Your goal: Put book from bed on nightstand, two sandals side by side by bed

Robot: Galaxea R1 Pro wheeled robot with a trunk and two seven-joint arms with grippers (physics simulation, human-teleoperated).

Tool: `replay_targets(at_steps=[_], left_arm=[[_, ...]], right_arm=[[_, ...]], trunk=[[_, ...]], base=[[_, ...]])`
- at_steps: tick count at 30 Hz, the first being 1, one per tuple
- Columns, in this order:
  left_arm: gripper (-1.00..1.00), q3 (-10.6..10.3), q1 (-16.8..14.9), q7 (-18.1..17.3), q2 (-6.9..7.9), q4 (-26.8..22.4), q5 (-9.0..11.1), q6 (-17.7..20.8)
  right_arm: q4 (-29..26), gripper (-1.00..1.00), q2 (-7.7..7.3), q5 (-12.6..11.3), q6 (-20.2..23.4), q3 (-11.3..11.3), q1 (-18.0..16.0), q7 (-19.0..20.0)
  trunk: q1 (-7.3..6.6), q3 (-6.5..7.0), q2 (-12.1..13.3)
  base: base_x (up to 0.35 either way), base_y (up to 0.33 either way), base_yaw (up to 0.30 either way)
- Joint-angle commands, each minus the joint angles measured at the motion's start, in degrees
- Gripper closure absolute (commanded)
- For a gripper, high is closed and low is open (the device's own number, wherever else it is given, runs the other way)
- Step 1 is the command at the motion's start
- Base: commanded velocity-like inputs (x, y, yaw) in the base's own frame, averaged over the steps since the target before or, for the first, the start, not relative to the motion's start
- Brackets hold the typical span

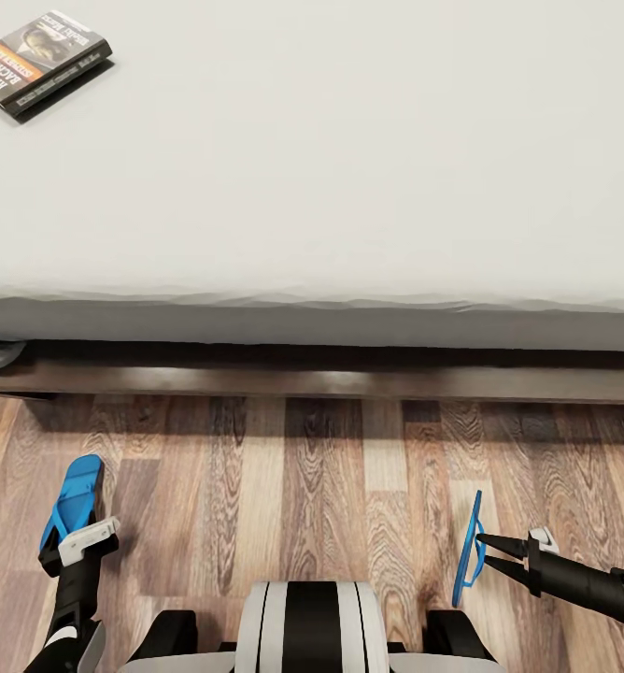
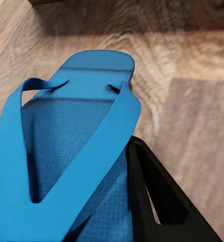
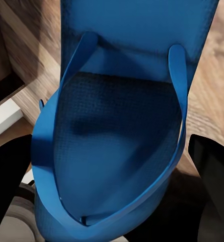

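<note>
Sandals: one blue sandal (image 1: pixel 73 502) gripped in left gripper (image 1: pixel 74 547), lying flat | other sandal (image 1: pixel 468 549) pinched on edge by right gripper (image 1: pixel 485 549), above wood floor (image 1: pixel 303 486) | book (image 1: pixel 43 61) lies on bed (image 1: pixel 349 168), far left corner.
</note>
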Motion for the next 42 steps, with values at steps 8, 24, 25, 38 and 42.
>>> replay_targets(at_steps=[8,24,25,38,42], left_arm=[[1.0,0.28,-0.03,0.42,-0.02,0.05,-0.76,-0.22],[1.0,0.28,-0.04,0.42,-0.02,0.05,-0.76,-0.22],[1.0,0.28,-0.03,0.42,-0.02,0.05,-0.76,-0.22],[1.0,0.28,-0.04,0.42,-0.04,0.05,-0.76,-0.22],[1.0,0.28,-0.03,0.42,-0.03,0.05,-0.76,-0.23]], right_arm=[[0.01,1.0,0.02,-0.17,0.46,-0.01,-0.01,0.05],[0.01,1.0,-0.03,-0.17,0.42,-0.01,-0.01,0.07],[0.01,1.0,-0.02,-0.17,0.42,-0.01,-0.01,0.09],[0.01,1.0,0.0,-0.17,0.43,-0.01,-0.01,0.11],[0.01,1.0,0.01,-0.17,0.45,-0.01,-0.01,0.11]], trunk=[[-0.01,-0.02,-0.01],[0.07,-0.69,-0.05],[0.07,-0.69,-0.05],[0.17,-1.57,-0.1],[0.17,-1.57,-0.1]], base=[[0.0,0.0,0.0],[0.0,0.0,0.0],[0.0,0.0,0.0],[0.0,0.0,0.0],[0.0,0.0,0.0]])
